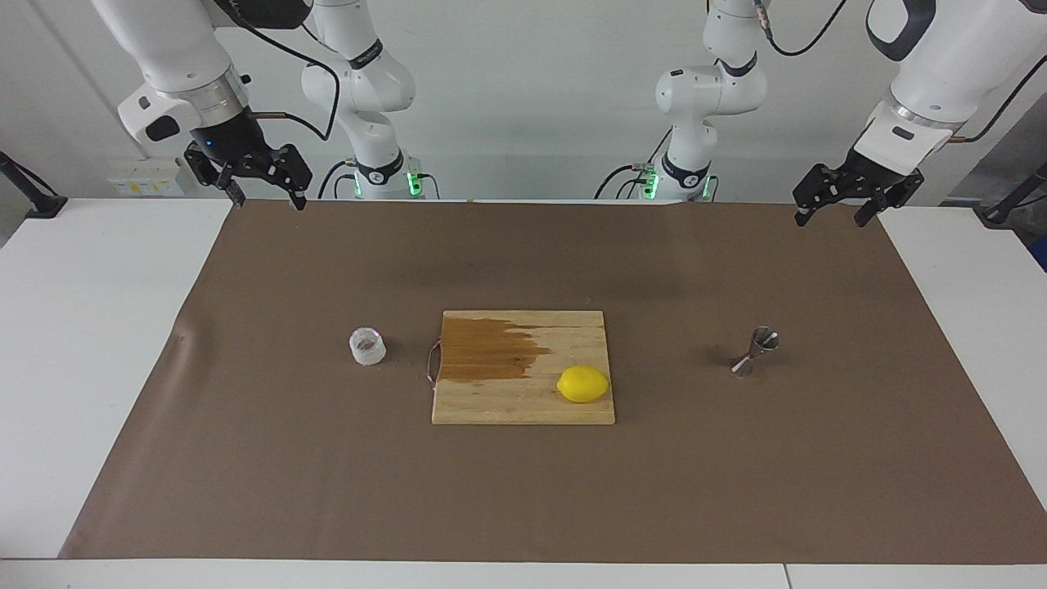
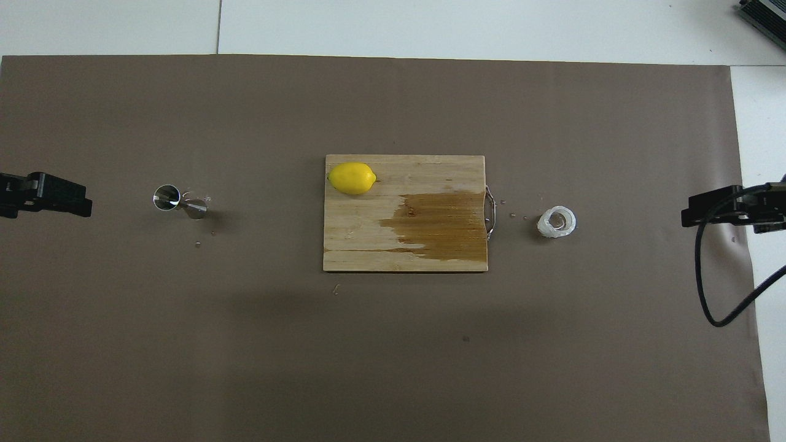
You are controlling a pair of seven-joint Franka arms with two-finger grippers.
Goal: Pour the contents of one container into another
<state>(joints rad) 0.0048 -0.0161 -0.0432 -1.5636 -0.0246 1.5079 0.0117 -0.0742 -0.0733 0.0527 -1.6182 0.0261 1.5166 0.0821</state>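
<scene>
So both arms are parked up high, fingers spread, holding nothing.

Biggest first: one brown mat (image 1: 327, 491) covers the table, one wooden cutting board (image 1: 499, 401) sits mid-mat with a dark wet stain and one lemon (image 1: 583, 384) on it. Left gripper (image 1: 836, 208) and right gripper (image 1: 258, 180) hang over the mat's two short ends. One steel jigger (image 1: 757, 350) stands toward the left arm's end, one ribbed cup (image 1: 367, 346) toward the right arm's, the board between them.

Facing cam high vs overhead — shared mat (image 1: 523, 491)
</scene>
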